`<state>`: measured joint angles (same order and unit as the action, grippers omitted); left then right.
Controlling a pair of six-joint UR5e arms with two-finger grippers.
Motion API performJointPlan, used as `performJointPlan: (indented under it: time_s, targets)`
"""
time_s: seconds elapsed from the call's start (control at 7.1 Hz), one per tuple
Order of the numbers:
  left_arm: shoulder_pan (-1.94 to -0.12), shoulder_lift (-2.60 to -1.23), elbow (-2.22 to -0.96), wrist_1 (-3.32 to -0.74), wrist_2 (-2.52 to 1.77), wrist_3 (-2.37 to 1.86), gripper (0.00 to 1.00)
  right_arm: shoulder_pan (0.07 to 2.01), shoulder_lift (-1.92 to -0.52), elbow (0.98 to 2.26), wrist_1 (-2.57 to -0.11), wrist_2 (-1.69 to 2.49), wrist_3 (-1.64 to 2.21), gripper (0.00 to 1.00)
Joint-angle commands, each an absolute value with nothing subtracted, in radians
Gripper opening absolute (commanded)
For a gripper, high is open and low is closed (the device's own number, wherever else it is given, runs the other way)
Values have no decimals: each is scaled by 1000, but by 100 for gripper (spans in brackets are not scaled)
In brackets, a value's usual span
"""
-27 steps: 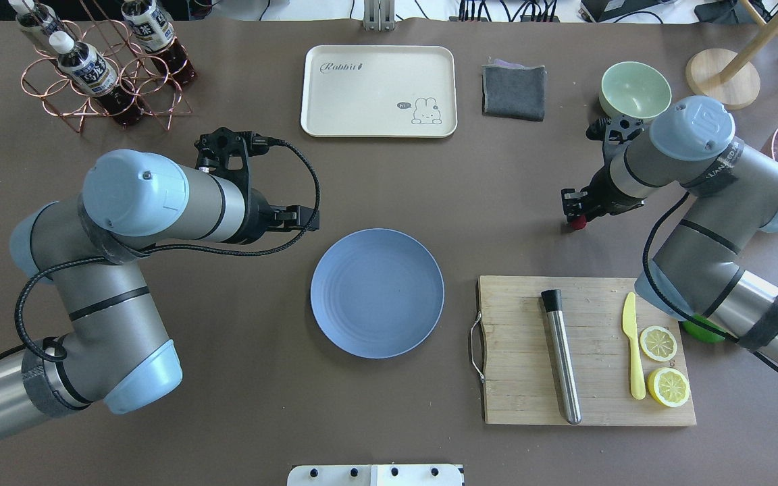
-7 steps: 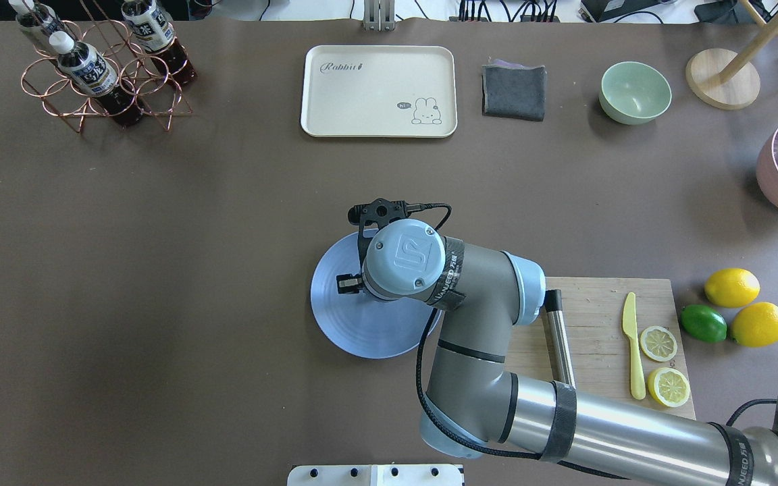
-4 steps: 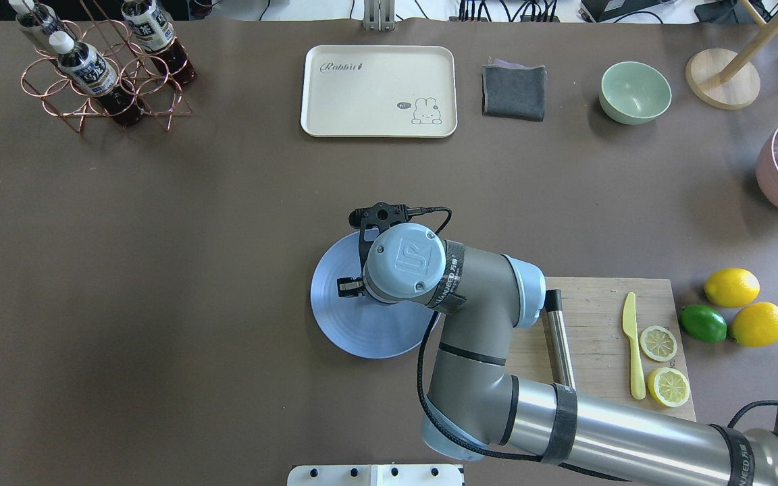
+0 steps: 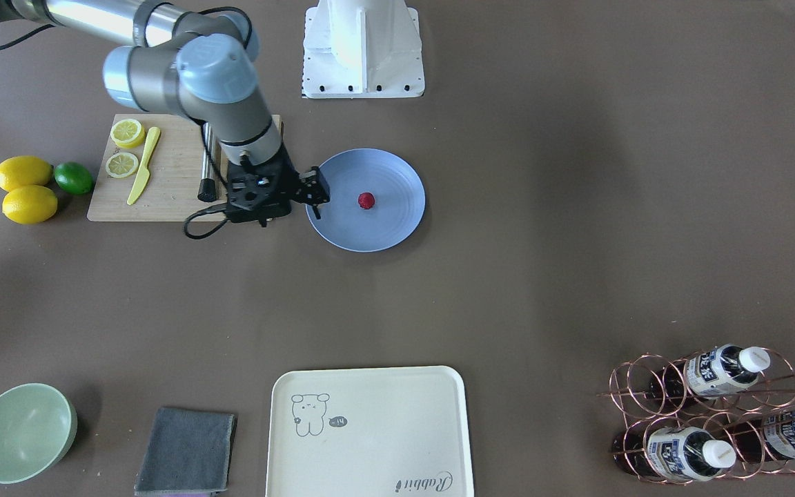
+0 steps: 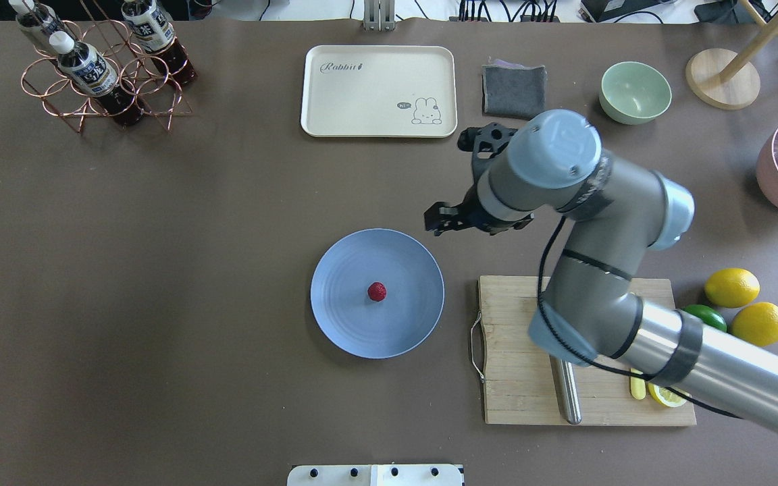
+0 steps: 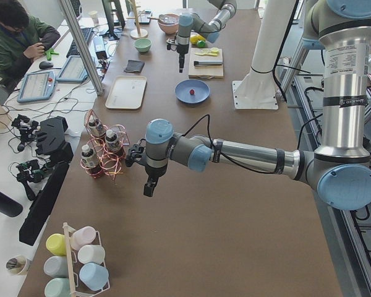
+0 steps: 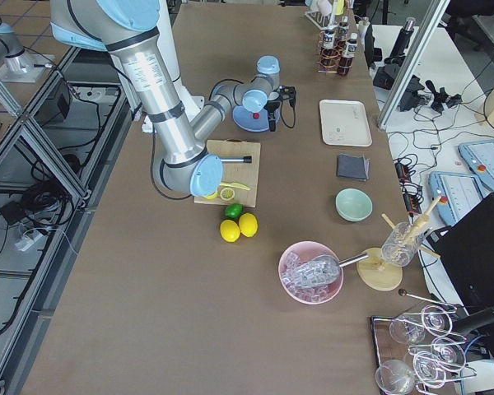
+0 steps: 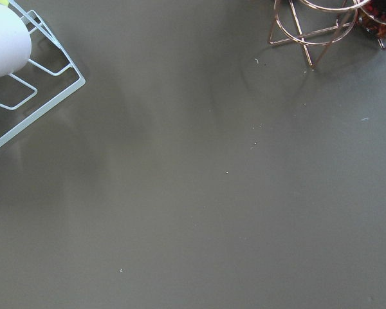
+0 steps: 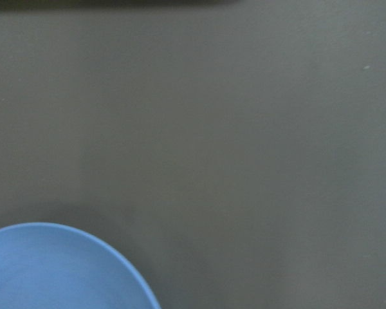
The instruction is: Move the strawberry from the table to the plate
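Note:
The strawberry lies near the middle of the blue-grey plate, with nothing touching it. My right gripper hangs open and empty over the table, just beyond the plate's far right rim. Its wrist view shows only bare table and a piece of the plate's rim. My left gripper is far off at the table's left end near the bottle rack. It appears only in the exterior left view, and it is open and empty.
A wooden cutting board with a steel muddler, a knife and lemon slices lies right of the plate. Lemons and a lime sit beyond it. Along the far edge stand a cream tray, grey cloth, green bowl and bottle rack.
The right gripper, which hovered over the plate with its arm covering the centre, has drawn back to the far right off the plate. The strawberry now lies uncovered on the plate.

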<state>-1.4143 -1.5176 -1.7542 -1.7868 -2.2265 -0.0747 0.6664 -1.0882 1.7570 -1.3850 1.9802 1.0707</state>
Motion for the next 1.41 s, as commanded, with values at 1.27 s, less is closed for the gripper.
performJointPlan:
  time_s: [1.27]
  targets:
    - [-1465,-1517,-1750,-1732,-2301,-18,98,1627,-1520,1453,-1400,2384,-25,100]
